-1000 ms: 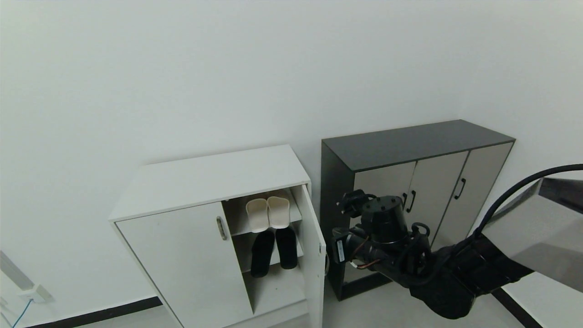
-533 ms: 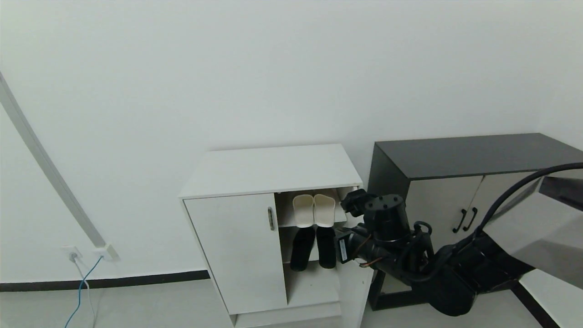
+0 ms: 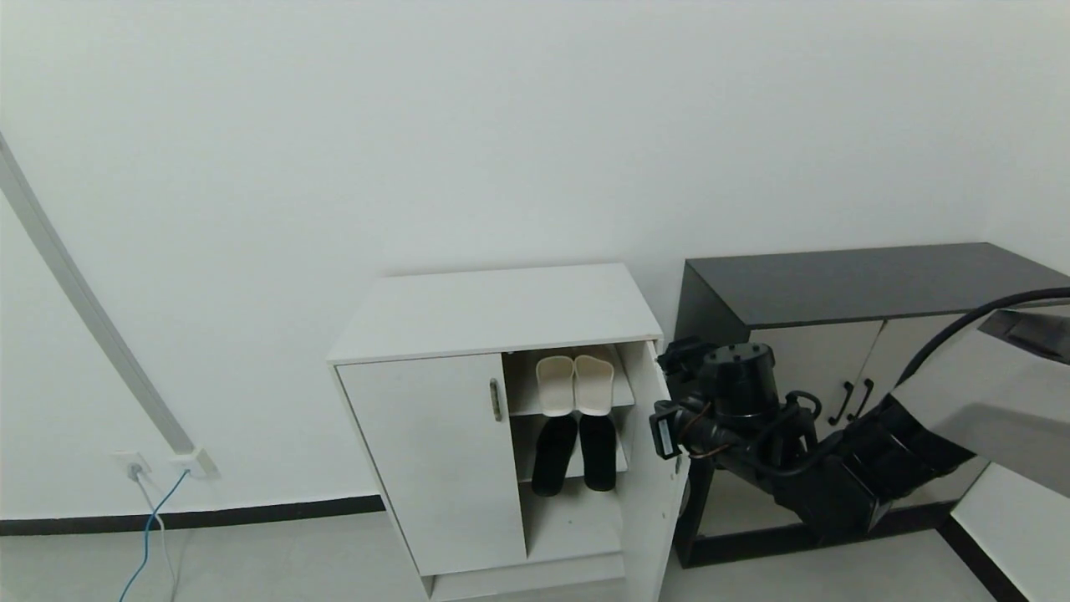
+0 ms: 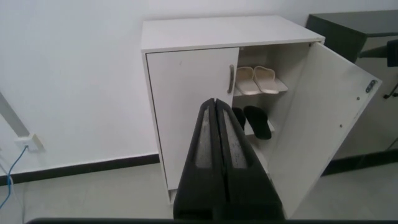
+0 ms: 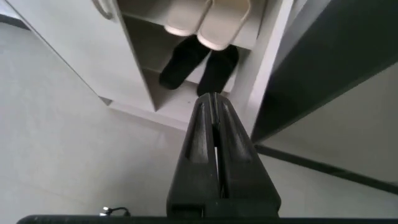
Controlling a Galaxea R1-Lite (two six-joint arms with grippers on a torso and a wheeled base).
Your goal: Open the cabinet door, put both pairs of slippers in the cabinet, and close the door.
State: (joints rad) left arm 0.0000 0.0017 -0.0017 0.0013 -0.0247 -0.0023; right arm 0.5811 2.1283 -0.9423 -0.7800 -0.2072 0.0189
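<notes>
White board makes up the cabinet [image 3: 493, 313] that stands just ahead of the right gripper [image 3: 679, 356]. That gripper hangs at the outer face of the open door [image 3: 656, 485], close to the door's upper corner. Whether it touches the panel cannot be told. In the right wrist view its fingers [image 5: 200, 137] are pressed flat together with nothing between them. Beyond their tips, inside the cabinet, the cream slippers [image 5: 227, 22] lie side by side on the upper shelf. The black slippers [image 5: 180, 65] sit on the shelf below, their near ends reaching past its front edge. On the side of this gripper away from the slippers stands a dark sideboard [image 3: 836, 280], just beside the cabinet.

The left gripper [image 4: 215, 102] is well back from the cabinet and faces its front. Its fingers are likewise closed against each other and hold nothing. Straight past its tips is the closed door [image 4: 189, 106] with a metal handle [image 4: 231, 79] at its inner edge. Both pairs of slippers lie further on, toward the open side. A blue cable [image 3: 150, 527] hangs from a wall socket, well apart from both grippers.
</notes>
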